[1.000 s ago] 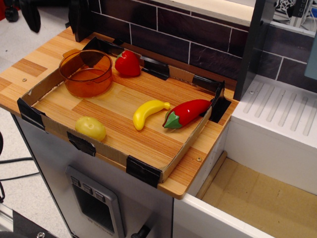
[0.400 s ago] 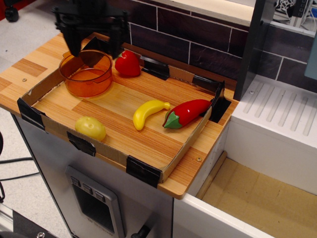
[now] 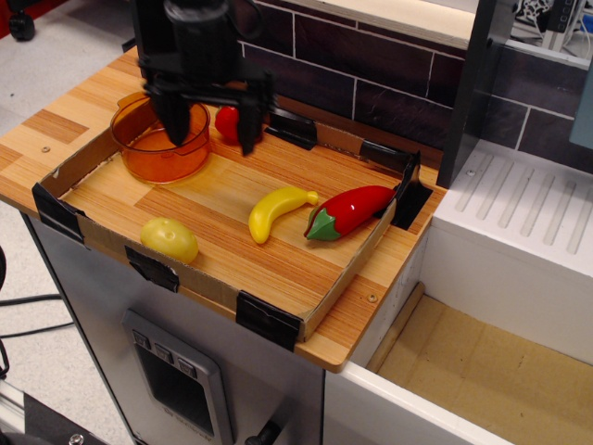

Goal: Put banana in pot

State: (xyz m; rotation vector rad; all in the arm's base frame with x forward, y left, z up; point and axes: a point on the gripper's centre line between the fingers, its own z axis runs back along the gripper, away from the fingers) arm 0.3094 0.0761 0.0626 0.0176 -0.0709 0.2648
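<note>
The yellow banana (image 3: 278,210) lies on the wooden tray floor near the middle, next to a red chili pepper. The orange translucent pot (image 3: 153,144) stands upright and empty at the tray's back left. My black gripper (image 3: 211,125) hangs open above the tray, its two fingers spread wide, one over the pot's right rim and one in front of the red toy. It holds nothing and is up and to the left of the banana.
A red chili pepper with green stem (image 3: 350,211) lies right of the banana. A yellow-green lemon-like toy (image 3: 170,239) sits at the front left. A red toy (image 3: 227,120) is partly hidden behind my gripper. A cardboard rim (image 3: 278,320) rings the tray. A white sink (image 3: 519,232) lies to the right.
My gripper has come down and to the right, from the far back left corner to over the pot's right rim. The toys have not moved.
</note>
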